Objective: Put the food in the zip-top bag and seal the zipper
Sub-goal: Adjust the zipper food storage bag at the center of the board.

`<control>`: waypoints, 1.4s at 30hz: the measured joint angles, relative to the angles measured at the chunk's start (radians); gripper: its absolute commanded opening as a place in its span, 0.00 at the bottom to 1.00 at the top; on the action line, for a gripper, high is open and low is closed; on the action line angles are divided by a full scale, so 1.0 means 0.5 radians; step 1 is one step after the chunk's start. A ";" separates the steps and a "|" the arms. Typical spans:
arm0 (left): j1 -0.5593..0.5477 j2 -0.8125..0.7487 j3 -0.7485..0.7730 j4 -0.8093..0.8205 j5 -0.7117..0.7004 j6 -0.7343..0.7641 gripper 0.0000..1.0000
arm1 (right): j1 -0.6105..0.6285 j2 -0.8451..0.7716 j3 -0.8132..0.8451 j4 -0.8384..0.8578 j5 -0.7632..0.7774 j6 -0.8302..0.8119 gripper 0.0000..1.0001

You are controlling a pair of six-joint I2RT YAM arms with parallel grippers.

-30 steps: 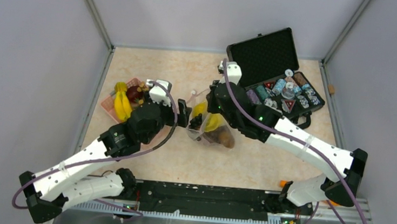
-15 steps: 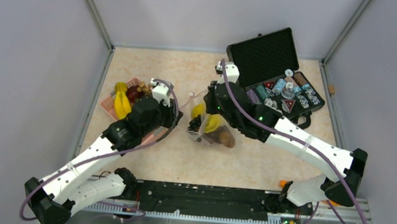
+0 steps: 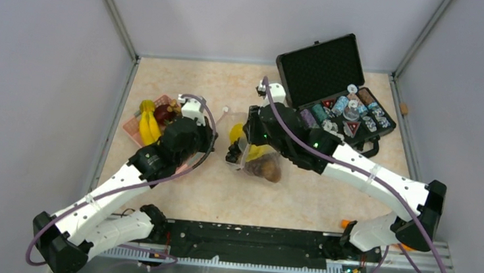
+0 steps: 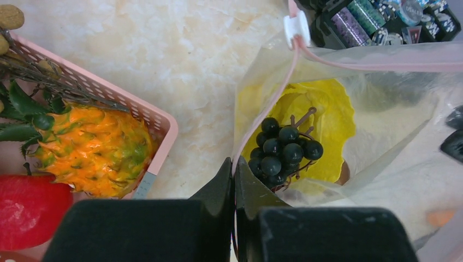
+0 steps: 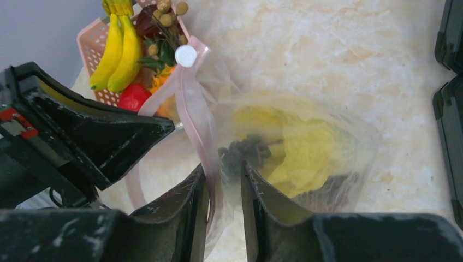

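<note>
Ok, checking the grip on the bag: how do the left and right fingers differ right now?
The left fingers are pressed shut on the zipper; the right fingers stand apart, the zipper loose between them. The left fingers reach in from the basket side, the right fingers from the case side. Both are at the bag's mouth.

Seen from the left wrist, the zipper (image 4: 382,66) runs from the mouth of the zip-top bag (image 4: 393,109) into the closed left gripper (image 4: 233,170), its lower end hidden between the fingers. Inside the bag, behind the yellow piece (image 4: 322,109), only a brown sliver (image 4: 344,173) shows — too little to name. Left of the bag, the pink basket (image 4: 161,121) and red fruit (image 4: 30,210) are cut by the frame edge; above it, the black case (image 4: 323,34) is cropped. The bag's plastic blurs the grape bunch (image 5: 245,150) in the right wrist view. From above, the case's small contents (image 3: 351,110) can be told apart by colour.
</note>
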 measured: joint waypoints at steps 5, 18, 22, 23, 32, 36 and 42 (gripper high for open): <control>0.000 -0.004 0.000 0.043 -0.003 -0.062 0.00 | 0.000 0.046 0.001 -0.090 -0.018 -0.005 0.47; 0.000 -0.013 0.000 0.126 0.122 -0.104 0.00 | 0.002 0.253 0.114 -0.185 0.026 0.014 0.00; 0.001 -0.017 0.007 0.069 -0.009 -0.118 0.00 | 0.011 0.249 0.118 -0.214 0.135 0.031 0.00; 0.000 -0.017 0.013 0.038 -0.078 -0.125 0.00 | 0.015 0.242 0.118 -0.226 0.169 0.034 0.00; 0.101 0.164 0.329 -0.043 -0.233 -0.084 0.00 | 0.089 0.105 0.143 -0.356 0.401 0.059 0.00; 0.134 0.365 0.608 0.089 -0.153 -0.013 0.00 | 0.124 0.066 0.185 -0.430 0.543 0.082 0.00; 0.143 0.508 0.684 0.242 0.127 -0.010 0.00 | 0.124 -0.089 0.185 -0.485 0.701 0.098 0.00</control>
